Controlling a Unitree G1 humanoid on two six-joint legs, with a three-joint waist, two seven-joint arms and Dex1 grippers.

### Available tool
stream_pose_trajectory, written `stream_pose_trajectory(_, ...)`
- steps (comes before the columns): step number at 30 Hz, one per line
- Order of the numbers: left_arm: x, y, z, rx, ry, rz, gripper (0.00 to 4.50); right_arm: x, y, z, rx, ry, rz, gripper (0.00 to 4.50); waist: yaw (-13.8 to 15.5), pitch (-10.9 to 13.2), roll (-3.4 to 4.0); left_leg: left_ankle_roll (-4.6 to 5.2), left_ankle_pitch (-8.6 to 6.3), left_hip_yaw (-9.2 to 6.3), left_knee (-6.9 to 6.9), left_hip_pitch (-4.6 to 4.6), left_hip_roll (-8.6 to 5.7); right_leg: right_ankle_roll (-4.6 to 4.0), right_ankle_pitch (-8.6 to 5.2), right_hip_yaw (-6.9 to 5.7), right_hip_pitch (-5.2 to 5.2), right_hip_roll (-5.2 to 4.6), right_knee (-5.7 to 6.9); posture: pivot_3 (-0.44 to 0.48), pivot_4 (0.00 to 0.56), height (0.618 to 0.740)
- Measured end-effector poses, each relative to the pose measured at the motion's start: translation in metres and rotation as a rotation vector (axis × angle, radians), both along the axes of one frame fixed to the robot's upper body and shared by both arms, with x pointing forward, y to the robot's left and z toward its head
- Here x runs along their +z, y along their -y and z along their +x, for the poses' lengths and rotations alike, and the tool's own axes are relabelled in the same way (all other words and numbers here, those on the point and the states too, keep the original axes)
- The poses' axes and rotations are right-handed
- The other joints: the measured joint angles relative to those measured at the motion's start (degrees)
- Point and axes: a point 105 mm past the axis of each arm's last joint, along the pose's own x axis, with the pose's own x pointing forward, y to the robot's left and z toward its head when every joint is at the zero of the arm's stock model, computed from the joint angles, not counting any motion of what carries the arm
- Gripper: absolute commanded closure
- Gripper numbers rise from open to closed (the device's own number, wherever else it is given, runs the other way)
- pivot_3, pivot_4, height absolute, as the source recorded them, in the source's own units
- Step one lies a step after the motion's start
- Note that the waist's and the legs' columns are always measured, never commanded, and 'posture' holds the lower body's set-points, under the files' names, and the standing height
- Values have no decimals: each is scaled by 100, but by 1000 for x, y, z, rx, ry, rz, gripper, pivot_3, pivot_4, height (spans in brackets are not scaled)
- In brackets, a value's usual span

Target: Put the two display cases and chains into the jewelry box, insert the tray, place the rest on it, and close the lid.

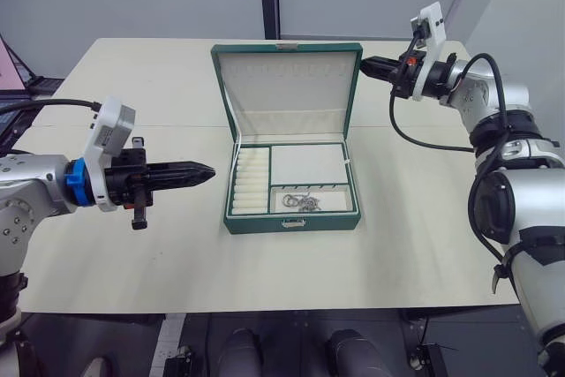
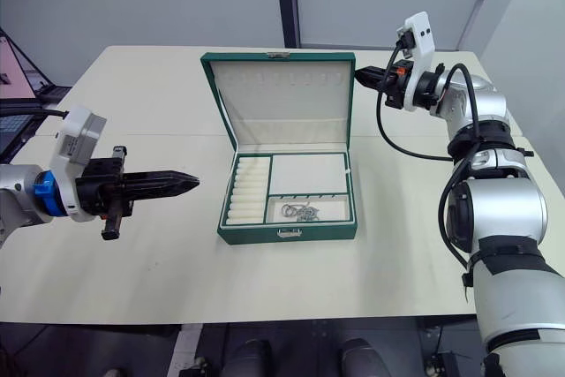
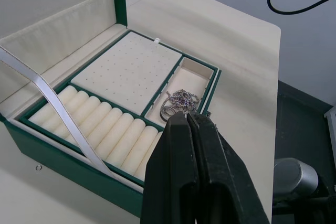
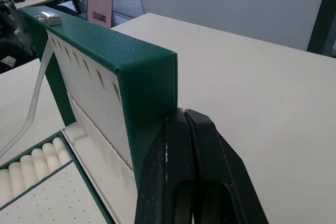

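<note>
A pale cream rectangular table (image 1: 132,253) with a smooth matte top carries the things. Directly on it, near the middle of the top, stands a dark green rectangular jewelry box (image 1: 291,222) with cream lining and a small silver clasp on its front wall. The box's base rests flat on the tabletop, its front wall facing the near edge and its hinged lid (image 1: 287,86) standing upright toward the far edge. The table's far corners meet a grey wall, and a dark floor shows below its near edge.
</note>
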Motion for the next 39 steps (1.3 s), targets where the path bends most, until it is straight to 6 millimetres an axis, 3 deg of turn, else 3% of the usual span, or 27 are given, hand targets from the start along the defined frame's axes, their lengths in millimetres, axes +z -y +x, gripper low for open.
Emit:
stream_pose_trajectory(5,2,2,4,-10,16,0,4500,16,3,-18,75,74,-52,4483,-35,0,0,0,0,-6,0,0,0,0,0,-6,4,0,-1,0,150,740)
stream_pose_trajectory(8,1,2,5,-9,7,3,4500,10,7,-34,98,78,-82,4483,-26,0,-1,0,0,-9,0,-1,0,0,0,-7,8,0,-1,0,150,740)
stream_pose_trajectory(15,3,3,8,-16,26,6,4500,-18,8,-93,102,33,-108,4483,2,0,0,1,0,-9,-7,-1,0,1,0,-1,10,2,-1,0,150,740)
stream_pose_trajectory(18,0,3,13,-12,24,12,4500,-45,13,-130,57,-40,-117,4483,48,-1,-1,0,-1,-10,-10,-1,0,1,0,0,12,3,-5,0,150,740)
stream_pose_trajectory(23,-4,7,21,-9,29,8,4500,-51,17,-165,-3,-52,-121,4483,122,-1,-2,0,0,-16,-2,1,-3,1,0,-2,20,3,1,0,150,740)
stream_pose_trajectory(29,-23,-5,44,145,32,15,4500,-94,46,-202,-176,-204,-148,4483,268,-5,-7,1,-1,-19,0,0,-8,1,0,-4,29,0,-7,0,150,740)
stream_pose_trajectory(39,-29,-5,48,161,42,17,4500,-107,51,-225,-224,-246,-151,4483,256,-6,-10,2,-1,-22,-2,1,-8,1,0,-4,32,2,-7,0,150,740)
